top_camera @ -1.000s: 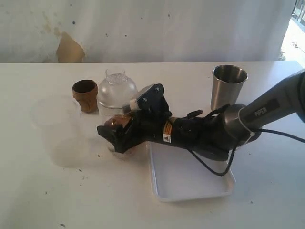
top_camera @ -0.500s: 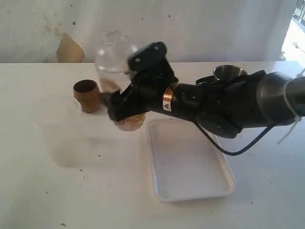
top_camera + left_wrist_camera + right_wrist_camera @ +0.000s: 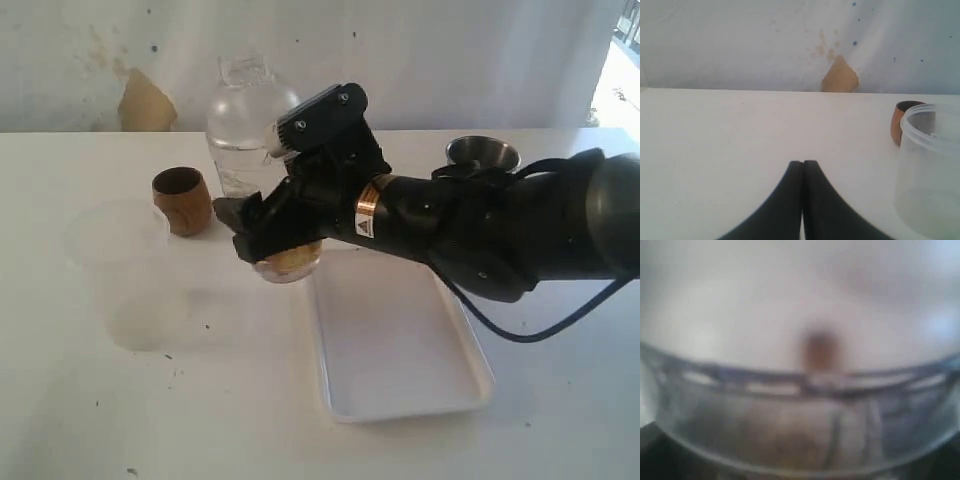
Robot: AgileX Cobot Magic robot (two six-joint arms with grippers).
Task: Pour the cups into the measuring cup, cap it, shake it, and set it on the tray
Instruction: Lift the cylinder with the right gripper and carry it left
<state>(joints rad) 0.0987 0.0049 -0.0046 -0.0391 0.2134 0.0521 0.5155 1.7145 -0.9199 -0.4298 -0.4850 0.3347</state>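
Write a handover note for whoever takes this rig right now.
Left claw: shut, empty, well above the table.
Right claw: shut on the measuring cup, held tilted off the table beside the tray.
Cap is on; brownish contents inside.
Wooden cup and steel tumbler stand upright on the table.
Done, apparently: pouring, capping.
Left: shake if unfinished, then set the cup on the tray.

The tray (image 3: 400, 370) lies bare, but the right arm (image 3: 480, 235) crosses its 12 o'clock edge. The wooden cup (image 3: 181, 199) and the frosted cup (image 3: 120, 240) stand at its 10 o'clock. The worktop (image 3: 200, 420) at 6 o'clock is free.
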